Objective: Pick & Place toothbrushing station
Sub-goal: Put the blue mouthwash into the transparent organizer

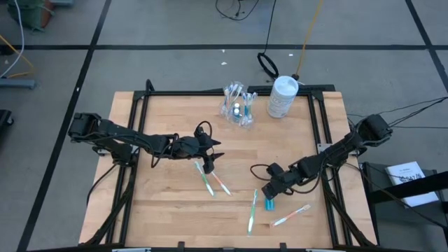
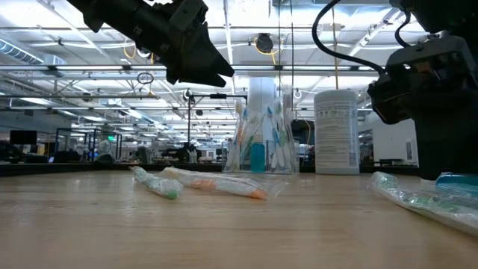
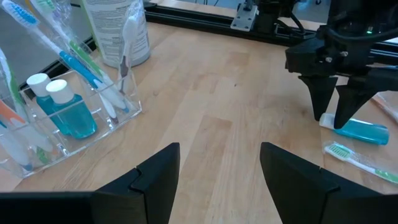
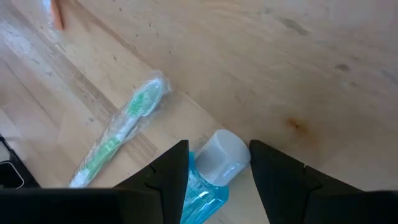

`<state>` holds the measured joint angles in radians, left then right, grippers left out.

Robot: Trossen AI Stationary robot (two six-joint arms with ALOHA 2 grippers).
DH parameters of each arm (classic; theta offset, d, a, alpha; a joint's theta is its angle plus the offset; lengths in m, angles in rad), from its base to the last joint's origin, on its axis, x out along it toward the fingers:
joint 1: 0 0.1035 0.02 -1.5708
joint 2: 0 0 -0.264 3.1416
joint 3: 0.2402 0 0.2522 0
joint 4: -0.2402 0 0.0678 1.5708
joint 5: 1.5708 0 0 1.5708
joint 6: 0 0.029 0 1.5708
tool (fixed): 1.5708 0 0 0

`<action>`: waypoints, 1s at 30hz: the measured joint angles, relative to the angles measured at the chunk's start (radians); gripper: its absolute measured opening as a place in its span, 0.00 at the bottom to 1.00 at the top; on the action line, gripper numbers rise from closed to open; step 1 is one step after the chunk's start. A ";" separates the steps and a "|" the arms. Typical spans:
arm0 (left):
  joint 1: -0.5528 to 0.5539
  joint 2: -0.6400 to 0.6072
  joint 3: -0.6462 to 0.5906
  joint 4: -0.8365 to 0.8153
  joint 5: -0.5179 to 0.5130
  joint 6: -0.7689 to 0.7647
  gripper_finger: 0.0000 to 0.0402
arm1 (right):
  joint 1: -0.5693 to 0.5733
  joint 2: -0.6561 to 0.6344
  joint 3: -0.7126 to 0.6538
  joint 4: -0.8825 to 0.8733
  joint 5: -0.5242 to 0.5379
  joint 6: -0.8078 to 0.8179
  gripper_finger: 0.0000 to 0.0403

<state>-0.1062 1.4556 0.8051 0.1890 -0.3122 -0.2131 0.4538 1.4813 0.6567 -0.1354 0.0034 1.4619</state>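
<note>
The right claw (image 4: pixel 214 163) was held with fingers apart, straddling the capped end of the small blue bottle lying flat on the tabletop (image 1: pixel 175 210), while the left claw (image 1: pixel 213 148), also spread, was farther off.

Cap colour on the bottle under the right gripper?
White cap, blue bottle; clearest in right wrist view.

Holder (image 1: pixel 238 108) at table (image 1: pixel 168 210) back, bottle (image 1: pixel 283 96) just right; loose toothbrushes (image 1: pixel 210 178) and small blue bottle nearer the front.

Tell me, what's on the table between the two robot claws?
Only bare wood: in the left wrist view, empty table stretches from the left gripper to the right gripper at the blue bottle.
</note>
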 joint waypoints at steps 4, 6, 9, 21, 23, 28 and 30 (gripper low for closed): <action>0.000 0.000 0.000 0.000 0.000 0.000 0.57 | 0.000 0.001 0.000 -0.001 0.019 -0.005 0.39; 0.000 0.000 0.000 0.000 0.000 0.000 0.57 | 0.001 0.001 0.000 -0.002 0.022 -0.005 0.37; 0.000 0.000 0.000 0.000 0.000 0.000 0.57 | 0.001 0.002 0.000 -0.001 0.022 -0.012 0.33; 0.000 0.000 0.000 -0.001 -0.001 0.000 0.57 | -0.024 0.004 -0.006 0.149 0.054 -0.165 0.25; 0.000 0.000 0.000 -0.001 -0.001 0.000 0.57 | -0.042 0.002 -0.005 0.216 0.055 -0.232 0.25; 0.000 0.000 0.000 0.001 -0.002 0.000 0.57 | -0.098 0.002 -0.005 0.316 0.053 -0.416 0.25; 0.000 0.000 0.000 0.002 -0.002 -0.005 0.57 | -0.132 0.000 -0.005 0.354 0.053 -0.499 0.25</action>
<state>-0.1062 1.4556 0.8051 0.1906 -0.3145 -0.2177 0.3219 1.4809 0.6521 0.2187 0.0568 0.9628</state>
